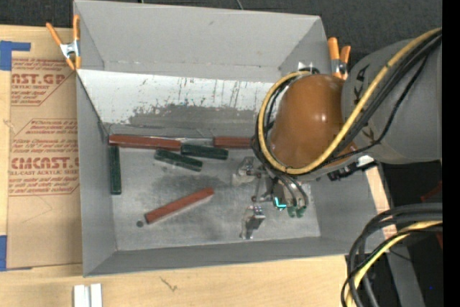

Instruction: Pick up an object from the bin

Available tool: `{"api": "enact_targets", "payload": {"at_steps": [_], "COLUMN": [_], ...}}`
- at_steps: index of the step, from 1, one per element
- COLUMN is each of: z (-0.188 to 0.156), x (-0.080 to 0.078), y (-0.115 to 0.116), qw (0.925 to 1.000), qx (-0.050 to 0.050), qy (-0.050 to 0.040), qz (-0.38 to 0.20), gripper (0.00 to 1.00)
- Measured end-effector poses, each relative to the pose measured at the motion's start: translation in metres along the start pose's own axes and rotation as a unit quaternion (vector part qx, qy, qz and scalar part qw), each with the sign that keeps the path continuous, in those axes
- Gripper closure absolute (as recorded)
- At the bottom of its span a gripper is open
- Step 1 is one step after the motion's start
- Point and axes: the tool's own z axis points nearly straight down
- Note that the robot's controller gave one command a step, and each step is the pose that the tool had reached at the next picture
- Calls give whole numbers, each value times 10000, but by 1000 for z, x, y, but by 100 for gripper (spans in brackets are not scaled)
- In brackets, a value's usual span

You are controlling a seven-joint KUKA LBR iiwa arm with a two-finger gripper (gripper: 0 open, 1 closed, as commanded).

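Observation:
My gripper [251, 196] hangs over the bin's right front floor, under the arm's orange cover. Its two metal fingers stand apart, one fingertip [246, 171] toward the back and the other near the front; it is open with nothing between them. The closest thing is a red-brown stick [180, 205], lying slanted on the floor to the gripper's left and apart from it. Behind that, two dark green sticks [205, 151] [177, 159] lie side by side near the middle.
A long red-brown stick [147, 141] runs along the foot of the back wall, with a shorter red piece [231, 142] to its right. Another dark green stick [115, 170] lies along the left wall. A small dark speck [139, 223] sits at the front left.

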Motion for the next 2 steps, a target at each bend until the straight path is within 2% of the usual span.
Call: {"api": "enact_targets", "payload": {"at_steps": [1, 2], "z": [-3, 75], "x": [-2, -56], "y": [0, 52], "qw": [10000, 9998], "qx": [-2, -18], "qy": [-37, -123], "qz": [1, -123], "gripper": [0, 100]}}
